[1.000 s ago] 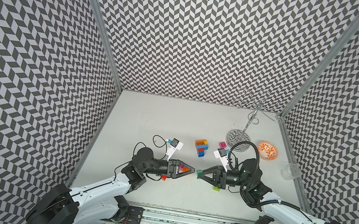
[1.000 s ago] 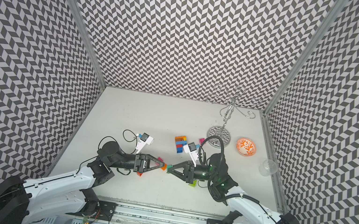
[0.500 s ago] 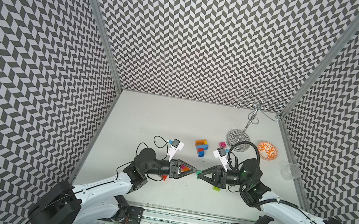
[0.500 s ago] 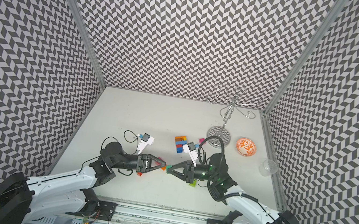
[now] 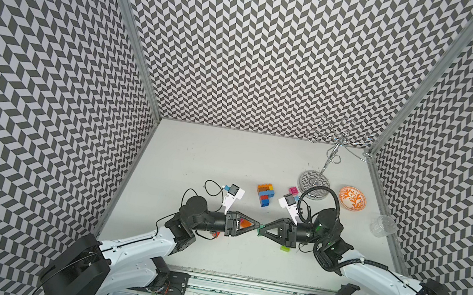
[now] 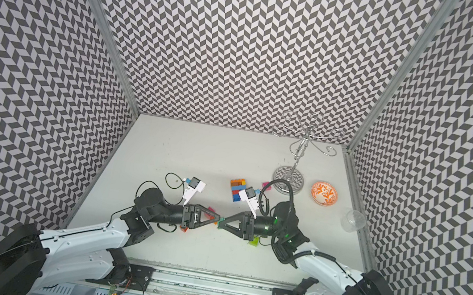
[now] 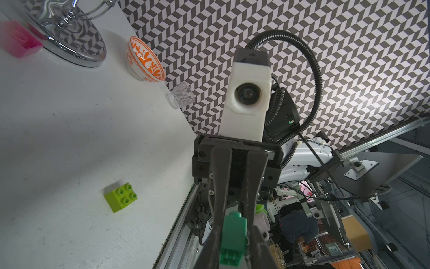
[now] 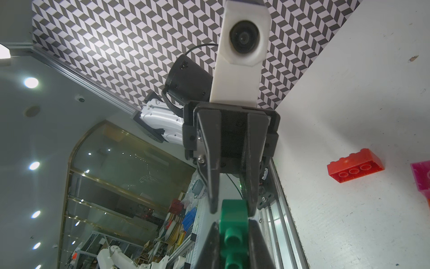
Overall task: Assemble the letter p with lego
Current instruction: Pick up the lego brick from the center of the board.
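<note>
My left wrist view shows a lime brick [image 7: 120, 196], my right wrist view a red brick [image 8: 355, 168] instead. Left gripper [image 5: 257, 225] and right gripper [image 5: 262, 226] both pinch the green brick [image 7: 233, 235] above the counter [image 5: 226, 159].

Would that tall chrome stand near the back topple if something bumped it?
Probably not from a low nudge: the chrome stand has a broad, metal-looking base. A knock high up seems riskier, since it rises tall and thin above that.

White table [image 5: 210, 157], lego bricks [image 5: 264, 193], bowl [image 5: 351, 199], glass [image 5: 384, 225], stand [image 5: 314, 180]
</note>
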Motion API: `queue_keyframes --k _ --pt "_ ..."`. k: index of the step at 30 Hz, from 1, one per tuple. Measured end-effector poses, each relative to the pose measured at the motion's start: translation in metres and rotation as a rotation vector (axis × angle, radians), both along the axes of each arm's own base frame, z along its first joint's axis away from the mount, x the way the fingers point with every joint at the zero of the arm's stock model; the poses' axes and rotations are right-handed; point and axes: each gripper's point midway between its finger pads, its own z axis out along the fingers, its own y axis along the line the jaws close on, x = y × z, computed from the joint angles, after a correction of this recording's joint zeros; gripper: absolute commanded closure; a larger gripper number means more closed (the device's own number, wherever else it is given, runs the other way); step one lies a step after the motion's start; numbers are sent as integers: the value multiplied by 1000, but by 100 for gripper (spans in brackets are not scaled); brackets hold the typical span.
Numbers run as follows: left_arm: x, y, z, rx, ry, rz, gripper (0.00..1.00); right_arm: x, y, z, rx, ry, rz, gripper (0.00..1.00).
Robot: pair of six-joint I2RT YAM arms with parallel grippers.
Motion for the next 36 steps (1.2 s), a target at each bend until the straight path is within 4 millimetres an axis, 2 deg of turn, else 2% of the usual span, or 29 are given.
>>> queue_keyframes --k 8,12,18,20,25,29,36 --pt "0 -1 1 -6 -4 -2 74 1 0 0 2 8 -1 100" --pt "-1 -2 1 -9 -6 -5 75 1 0 0 1 15 -1 100" --pt "1 -2 1 -10 -7 1 83 1 1 1 5 14 -1 99" --pt "1 -2 2 -11 -8 3 90 1 1 1 6 17 -1 92" --pt "1 -1 2 -13 -11 8 91 1 1 2 6 25 -3 76" --pt "1 -1 2 -12 -18 11 91 2 1 1 3 26 -9 71" --pt "2 2 2 -5 -22 22 91 2 0 0 -8 18 -14 71"
